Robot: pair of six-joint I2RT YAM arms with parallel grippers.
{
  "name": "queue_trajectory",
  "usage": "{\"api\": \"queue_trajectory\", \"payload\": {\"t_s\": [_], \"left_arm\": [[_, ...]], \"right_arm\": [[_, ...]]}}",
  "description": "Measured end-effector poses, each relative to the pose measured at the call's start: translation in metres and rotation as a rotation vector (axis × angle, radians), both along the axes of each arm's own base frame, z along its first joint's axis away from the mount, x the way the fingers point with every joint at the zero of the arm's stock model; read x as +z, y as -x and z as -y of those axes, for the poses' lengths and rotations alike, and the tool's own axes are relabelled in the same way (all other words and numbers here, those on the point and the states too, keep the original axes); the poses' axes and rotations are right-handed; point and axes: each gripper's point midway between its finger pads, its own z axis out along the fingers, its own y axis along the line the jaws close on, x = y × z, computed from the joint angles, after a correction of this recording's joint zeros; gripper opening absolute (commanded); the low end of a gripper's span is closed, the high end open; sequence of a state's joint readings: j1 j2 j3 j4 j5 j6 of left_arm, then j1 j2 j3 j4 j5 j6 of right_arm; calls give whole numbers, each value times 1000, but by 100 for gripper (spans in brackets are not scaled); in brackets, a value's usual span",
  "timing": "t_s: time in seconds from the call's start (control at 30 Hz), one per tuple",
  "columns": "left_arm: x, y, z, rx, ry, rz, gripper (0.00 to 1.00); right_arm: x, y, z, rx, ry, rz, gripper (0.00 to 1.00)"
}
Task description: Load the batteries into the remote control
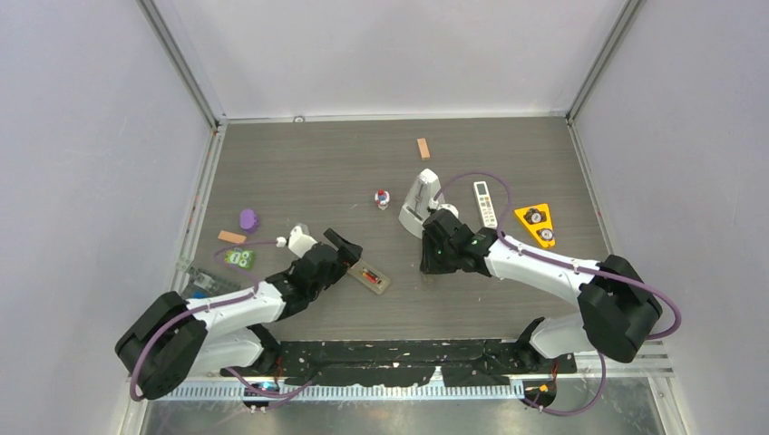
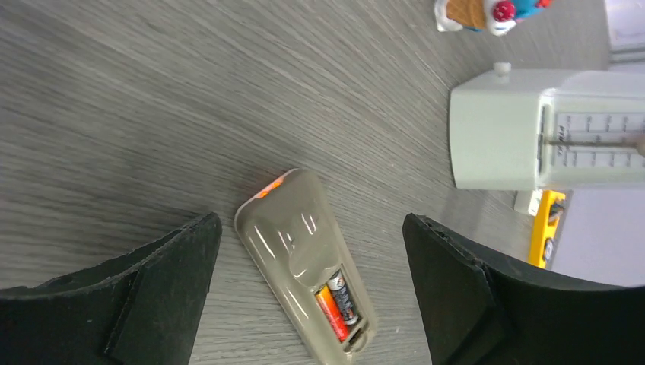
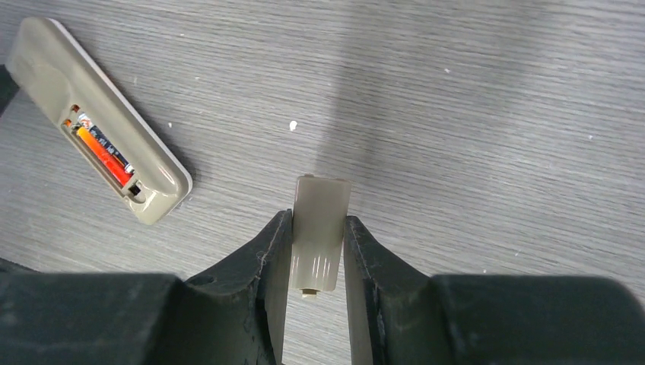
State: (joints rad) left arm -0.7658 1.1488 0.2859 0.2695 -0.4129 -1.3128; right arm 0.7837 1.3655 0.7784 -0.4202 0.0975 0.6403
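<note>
Right jaws pinch flat grey cover (image 3: 319, 228); left jaws wide, empty, straddling smooth remote (image 2: 293, 228), 2 batteries (image 2: 335, 304) seated.

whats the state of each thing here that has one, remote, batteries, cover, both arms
remote control: lying grey side up, battery bay uncovered
batteries: two showing, seated in the bay
cover: off the remote
left gripper: jaws wide open either side of the remote, clear of it
right gripper: jaws shut on the cover

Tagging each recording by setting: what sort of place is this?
Probably a lab test cell: a grey table boxed in by plain white walls and metal posts, with unrelated items like a metronome and a toy.
</note>
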Motion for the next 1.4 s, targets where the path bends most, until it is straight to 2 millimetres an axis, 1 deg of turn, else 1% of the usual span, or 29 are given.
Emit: {"api": "queue_trajectory", "payload": {"t_s": [0.07, 0.2, 0.37, 0.47, 0.57, 0.67, 0.77, 0.87, 0.93, 0.97, 1.0, 1.1, 1.17, 1.23, 1.33, 1.4], "left_arm": [[-9, 6, -8, 23, -52, -68, 97], [-12, 12, -17, 48, -105, -137, 99], [-13, 22, -26, 58, -123, -171, 99], [-13, 32, -34, 46, -146, -185, 98], [-13, 44, -44, 8, -192, -199, 95], [0, 51, -44, -61, -200, -162, 89], [24, 55, -34, -160, -149, -92, 83], [48, 58, -19, -276, -66, -52, 72], [65, 61, -7, -360, 5, -38, 66], [71, 63, -1, -399, 32, -32, 64], [78, 65, 5, -441, 61, -25, 62], [92, 77, 25, -576, 144, -11, 60], [104, 86, 39, -669, 208, 6, 60], [115, 91, 48, -730, 261, 36, 61], [132, 99, 58, -804, 340, 86, 63], [137, 103, 61, -835, 373, 102, 60]], "right_arm": [[2, 0, -3, 23, -5, 7, 17], [7, -1, -8, 50, -8, 22, 17], [11, -1, -16, 92, -17, 36, 15], [14, 1, -30, 194, -34, 67, 16], [18, 10, -45, 326, -57, 90, 17], [23, 18, -57, 454, -87, 118, 17], [31, 26, -66, 575, -119, 149, 17], [45, 36, -72, 688, -142, 208, 17], [60, 45, -78, 765, -164, 268, 17], [71, 48, -80, 798, -180, 310, 17], [78, 54, -84, 824, -194, 333, 18], [108, 65, -93, 896, -254, 443, 18], [122, 69, -97, 922, -284, 496, 18], [127, 72, -100, 940, -297, 518, 18], [128, 76, -103, 963, -298, 524, 18], [127, 78, -106, 978, -294, 525, 18]]}}
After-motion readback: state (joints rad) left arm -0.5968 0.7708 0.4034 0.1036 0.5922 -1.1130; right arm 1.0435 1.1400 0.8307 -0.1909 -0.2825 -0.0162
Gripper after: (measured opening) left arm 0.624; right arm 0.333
